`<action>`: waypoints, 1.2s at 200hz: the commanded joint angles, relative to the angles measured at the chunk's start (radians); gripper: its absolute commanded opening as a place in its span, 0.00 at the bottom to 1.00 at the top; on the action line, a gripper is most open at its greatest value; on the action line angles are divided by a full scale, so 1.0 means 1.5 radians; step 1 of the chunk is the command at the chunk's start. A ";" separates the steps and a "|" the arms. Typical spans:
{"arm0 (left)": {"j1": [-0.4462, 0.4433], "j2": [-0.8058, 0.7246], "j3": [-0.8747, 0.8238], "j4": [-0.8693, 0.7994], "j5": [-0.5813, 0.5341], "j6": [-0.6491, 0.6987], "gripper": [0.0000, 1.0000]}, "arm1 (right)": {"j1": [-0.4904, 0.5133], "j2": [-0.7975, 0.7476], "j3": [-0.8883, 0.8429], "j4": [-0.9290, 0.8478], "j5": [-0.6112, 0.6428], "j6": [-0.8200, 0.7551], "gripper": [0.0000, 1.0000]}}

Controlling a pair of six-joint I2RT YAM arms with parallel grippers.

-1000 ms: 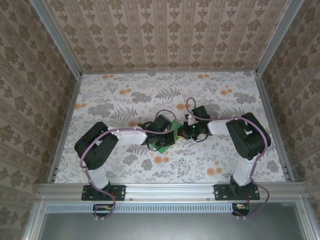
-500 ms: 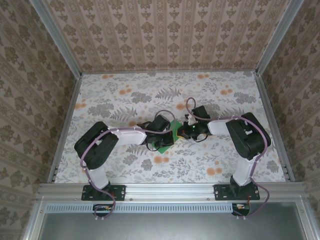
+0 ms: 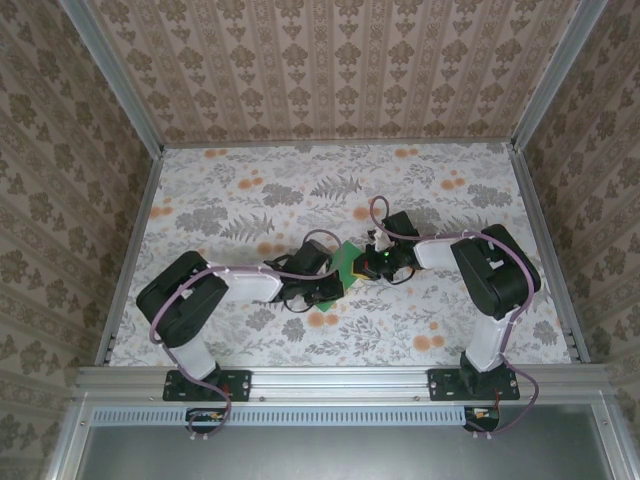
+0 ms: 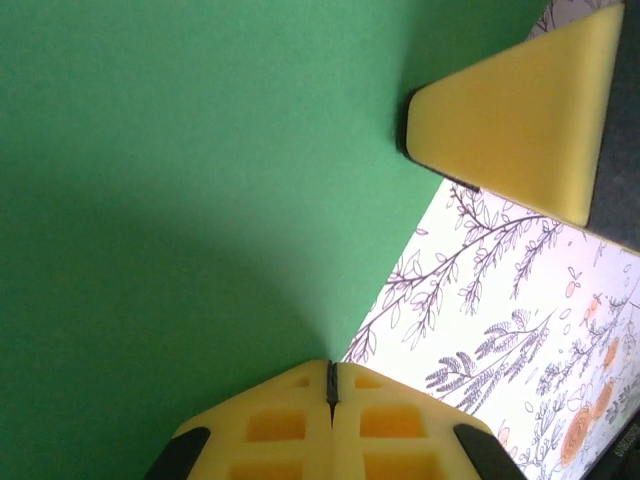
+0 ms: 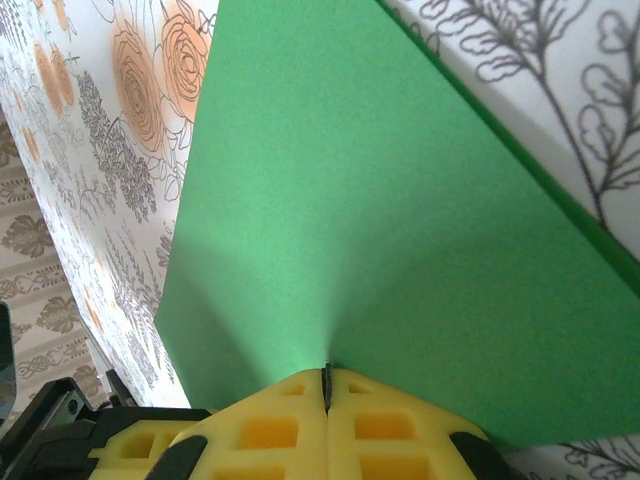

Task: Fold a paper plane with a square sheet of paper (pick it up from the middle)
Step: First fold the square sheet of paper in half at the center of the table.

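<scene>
Left wrist reveals left hand point(image 4: 331, 385) pressing on sheet point(image 4: 180, 200).

The square sheet of paper point(image 4: 180, 200) was plain bright green. The left pincer point(image 4: 330, 385) and right pincer point(image 5: 325, 385) had yellow pads point(image 5: 300, 400). The white tabletop point(image 3: 250, 190) bore grey foliage and orange flowers; the walls point(image 3: 320, 60) showed beige damask stripes.

Free across far, left and right table point(image 3: 250, 190); blocked mid-table by left gripper point(image 3: 335, 280) and right gripper point(image 3: 363, 265), close together on the square sheet of paper point(image 3: 346, 258); hemmed by walls point(image 3: 330, 70).
</scene>
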 commanded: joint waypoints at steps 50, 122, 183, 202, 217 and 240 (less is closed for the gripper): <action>-0.021 -0.049 -0.098 -0.086 0.014 -0.029 0.00 | -0.007 0.041 0.011 -0.065 0.068 -0.022 0.00; -0.011 -0.121 -0.118 -0.139 -0.009 -0.018 0.00 | -0.010 0.040 0.022 -0.075 0.058 -0.024 0.00; 0.105 -0.225 -0.025 -0.250 0.007 0.075 0.02 | 0.017 -0.027 0.086 -0.151 0.071 -0.060 0.00; 0.152 -0.230 -0.026 -0.240 0.030 0.092 0.03 | 0.045 -0.044 0.082 -0.154 0.087 -0.042 0.00; 0.174 -0.209 -0.023 -0.221 0.060 0.102 0.03 | 0.076 -0.054 0.072 -0.145 0.095 -0.020 0.00; 0.176 -0.153 0.000 -0.190 0.099 0.115 0.00 | 0.132 -0.062 0.062 -0.128 0.107 0.018 0.00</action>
